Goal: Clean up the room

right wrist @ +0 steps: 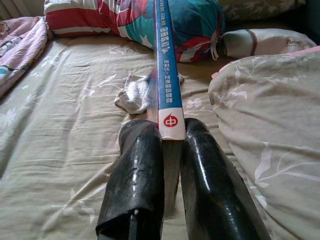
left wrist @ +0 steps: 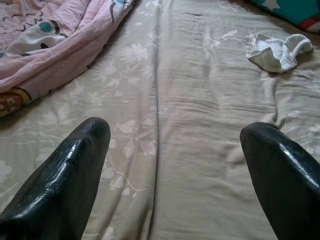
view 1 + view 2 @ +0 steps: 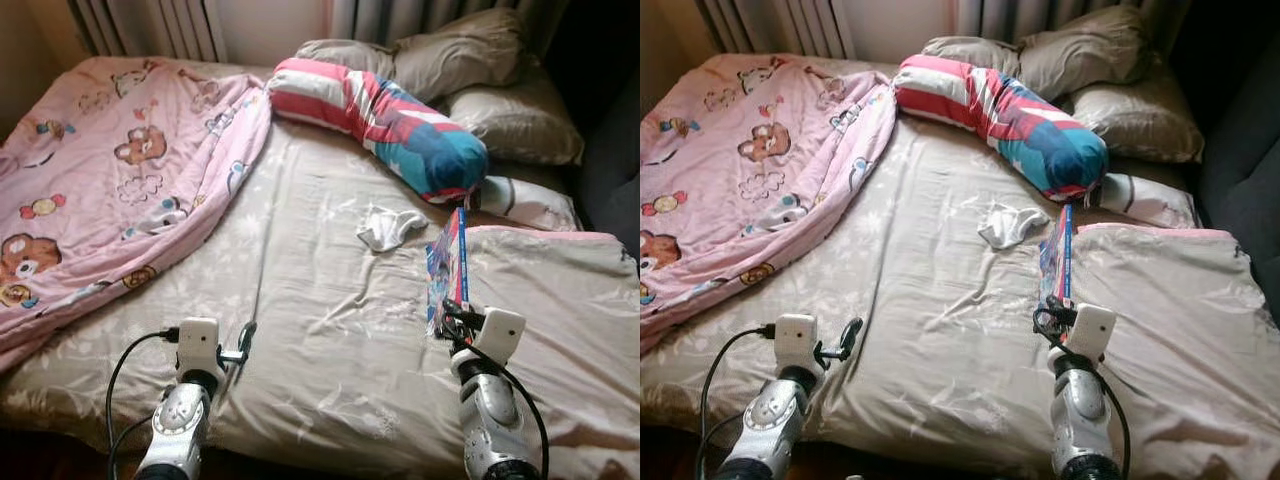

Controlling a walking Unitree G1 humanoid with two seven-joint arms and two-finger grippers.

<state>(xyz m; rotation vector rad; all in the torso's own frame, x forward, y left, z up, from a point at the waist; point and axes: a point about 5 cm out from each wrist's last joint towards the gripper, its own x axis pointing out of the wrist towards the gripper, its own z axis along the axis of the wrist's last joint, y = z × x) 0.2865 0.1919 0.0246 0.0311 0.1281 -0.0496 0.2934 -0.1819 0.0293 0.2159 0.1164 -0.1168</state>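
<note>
Right hand [image 1: 172, 150] pinches book [image 3: 447, 268] upright over open bedsheet [image 3: 320, 300].

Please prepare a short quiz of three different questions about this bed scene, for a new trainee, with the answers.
1. True or false: the right gripper is shut on the thin blue-spined book.
2. What does the left gripper hold? A) the white crumpled sock B) nothing C) the pink cartoon-bear blanket
3. Fill in: the sock lies on the beige flowered ____.

Key: 1 true; 2 B, its fingers are apart above the bed; 3 bedsheet.
</note>
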